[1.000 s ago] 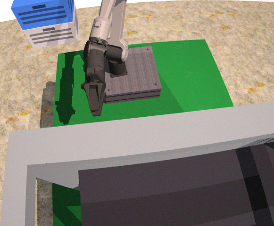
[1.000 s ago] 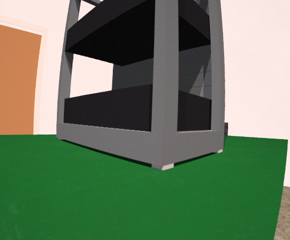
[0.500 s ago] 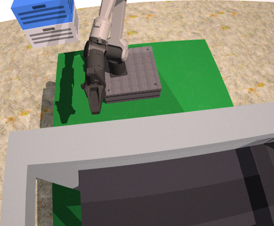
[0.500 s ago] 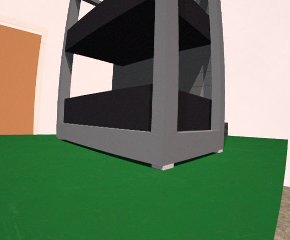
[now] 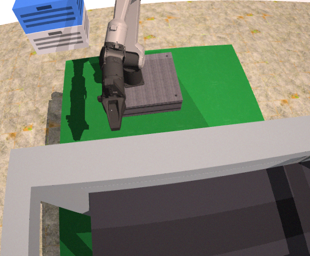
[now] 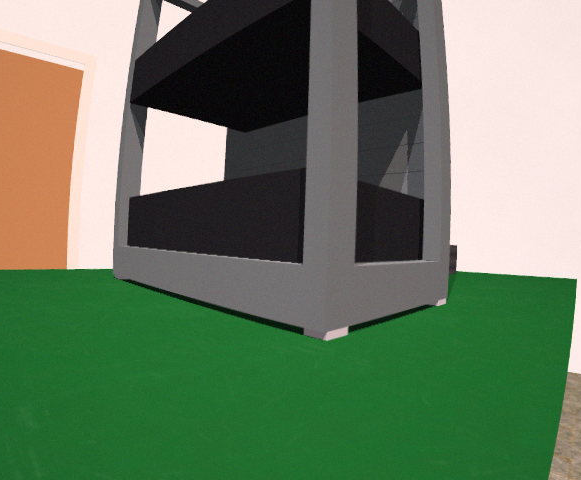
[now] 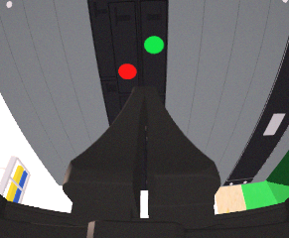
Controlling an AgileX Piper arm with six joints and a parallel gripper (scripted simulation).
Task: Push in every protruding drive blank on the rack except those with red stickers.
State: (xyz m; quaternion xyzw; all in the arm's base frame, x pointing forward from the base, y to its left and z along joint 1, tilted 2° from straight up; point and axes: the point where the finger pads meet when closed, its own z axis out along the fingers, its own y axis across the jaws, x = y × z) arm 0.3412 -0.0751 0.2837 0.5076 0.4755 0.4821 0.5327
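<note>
From above, my dark parallel gripper (image 5: pixel 115 127) points down toward the broad grey top frame of the rack (image 5: pixel 138 154), fingers pressed together on nothing, tips short of its edge. My pale arm (image 5: pixel 121 24) rises from a ribbed grey base plate (image 5: pixel 163 82) on the green mat (image 5: pixel 221 88). A blue-and-white slotted box (image 5: pixel 53 26) stands on the mottled stone floor (image 5: pixel 281 41).
</note>
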